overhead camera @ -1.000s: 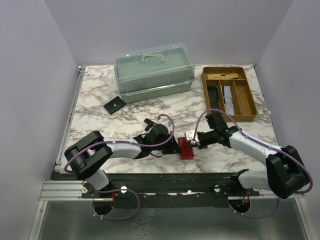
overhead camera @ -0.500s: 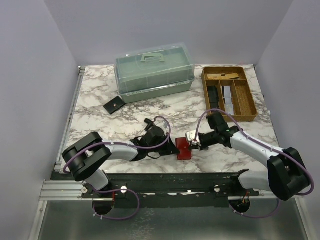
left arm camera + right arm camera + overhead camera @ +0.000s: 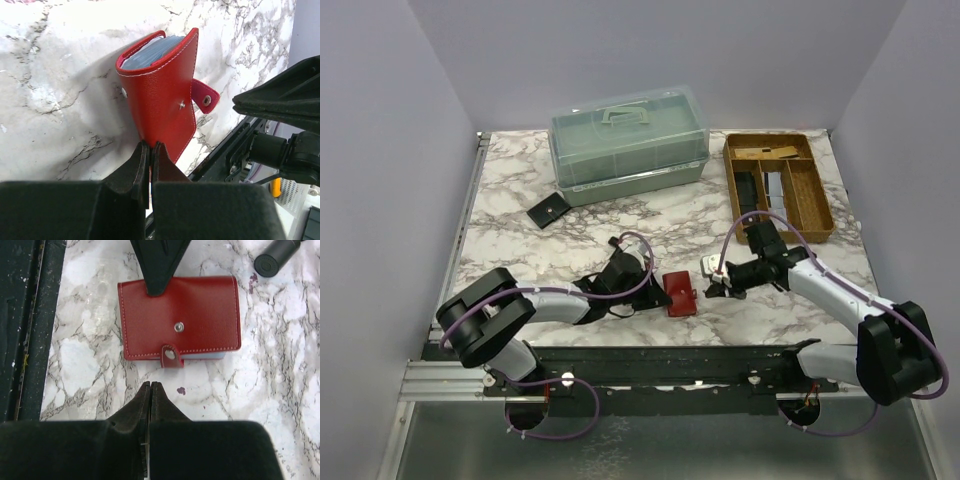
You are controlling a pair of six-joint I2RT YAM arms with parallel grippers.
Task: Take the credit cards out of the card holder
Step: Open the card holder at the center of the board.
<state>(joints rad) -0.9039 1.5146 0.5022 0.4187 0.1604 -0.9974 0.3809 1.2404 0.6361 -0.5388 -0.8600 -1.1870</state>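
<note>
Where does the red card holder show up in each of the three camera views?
Top external: red card holder sits low, near the centre of the picture.
Left wrist: red card holder mid-frame, its strap on the right.
Right wrist: red card holder upper centre, strap on its near edge.
Shared landmark: the left gripper pinching the holder's edge, visible in all three.

Bright, even light, soft shadows; wrist-view foregrounds perhaps slightly blurred.
</note>
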